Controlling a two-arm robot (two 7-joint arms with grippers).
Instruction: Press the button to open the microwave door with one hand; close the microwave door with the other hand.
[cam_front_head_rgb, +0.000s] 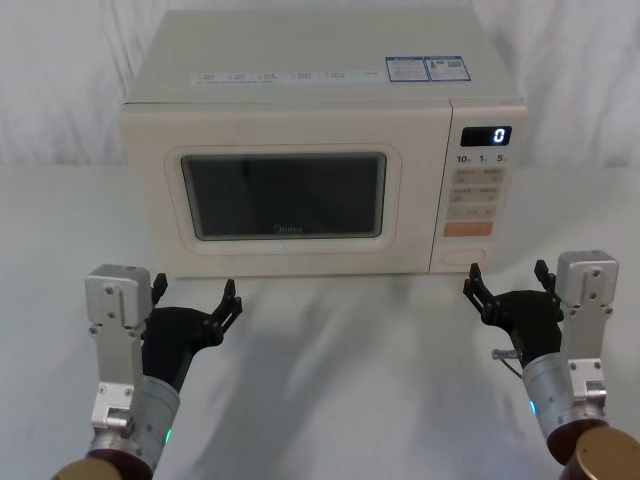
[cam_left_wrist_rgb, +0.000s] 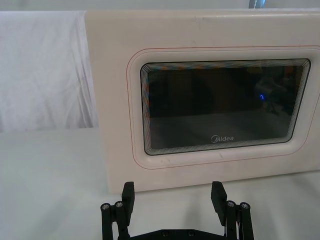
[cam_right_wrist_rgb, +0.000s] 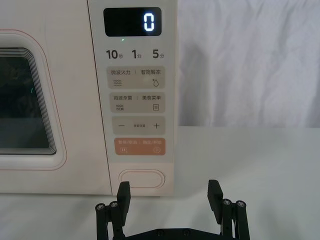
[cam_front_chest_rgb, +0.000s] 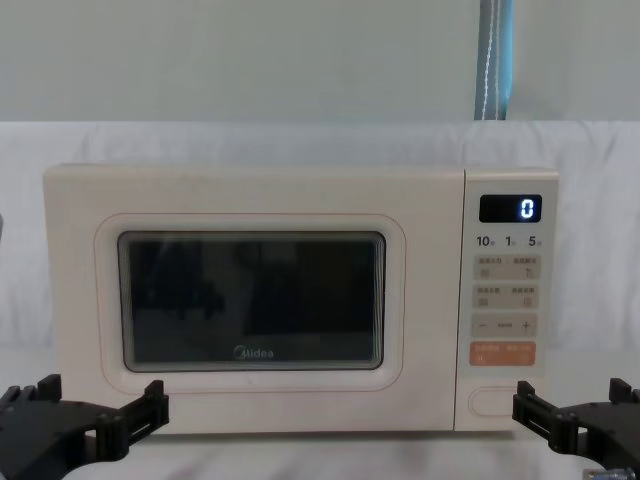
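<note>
Microwave door (cam_front_head_rgb: 285, 190) shut, "Midea" under window; display (cam_front_head_rgb: 486, 136) reads "0". Left gripper (cam_front_head_rgb: 193, 300) and right gripper (cam_front_head_rgb: 507, 282) before it, wide open, empty; button (cam_right_wrist_rgb: 142, 179) untouched.

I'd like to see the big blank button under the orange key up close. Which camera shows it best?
The right wrist view: the button sits large and near, its groove outline plain, just beyond the open right gripper. The head view and chest view show it small, at the control panel's foot.
</note>
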